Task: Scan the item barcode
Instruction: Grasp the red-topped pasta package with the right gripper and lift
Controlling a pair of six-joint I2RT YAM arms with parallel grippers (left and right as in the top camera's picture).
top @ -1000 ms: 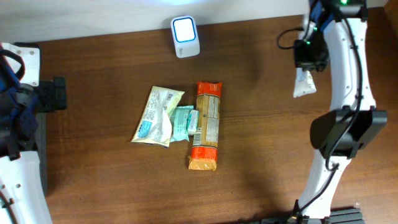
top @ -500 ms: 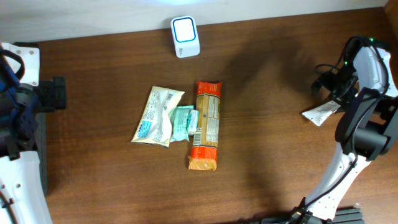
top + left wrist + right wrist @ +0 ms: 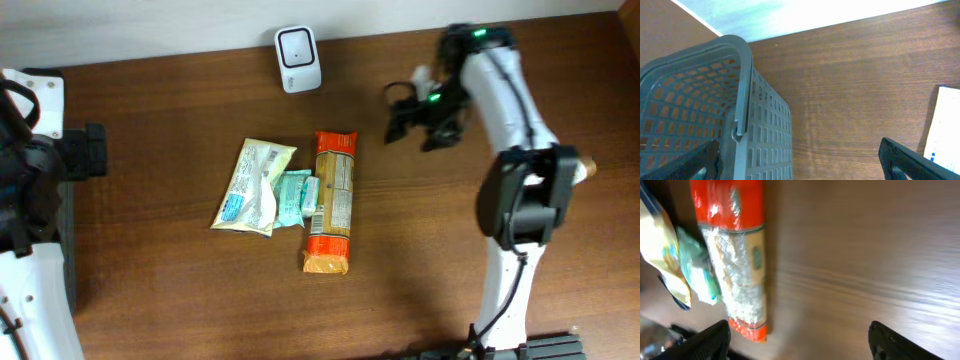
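- The right gripper [image 3: 414, 118] hangs over bare brown wooden tabletop [image 3: 420, 250], between the white box-shaped barcode scanner [image 3: 298, 58] and the arm's base, jaws spread wide with nothing between them.
- In the right wrist view its two dark fingers [image 3: 707, 341] stand far apart at the lower corners, with wood grain and the long packet's orange end showing between them.
- The long orange-ended clear packet [image 3: 331, 201] lies flat mid-tabletop, well apart from the right gripper.
- A small teal packet [image 3: 295, 197] touches its left side, partly overlapping a cream-yellow pouch [image 3: 252, 186].
- The scanner stands at the far edge, its face towards the camera.
- The left gripper [image 3: 90, 150] sits at the left edge, jaws wide open and holding nothing, beside a grey plastic lattice basket [image 3: 705, 115].
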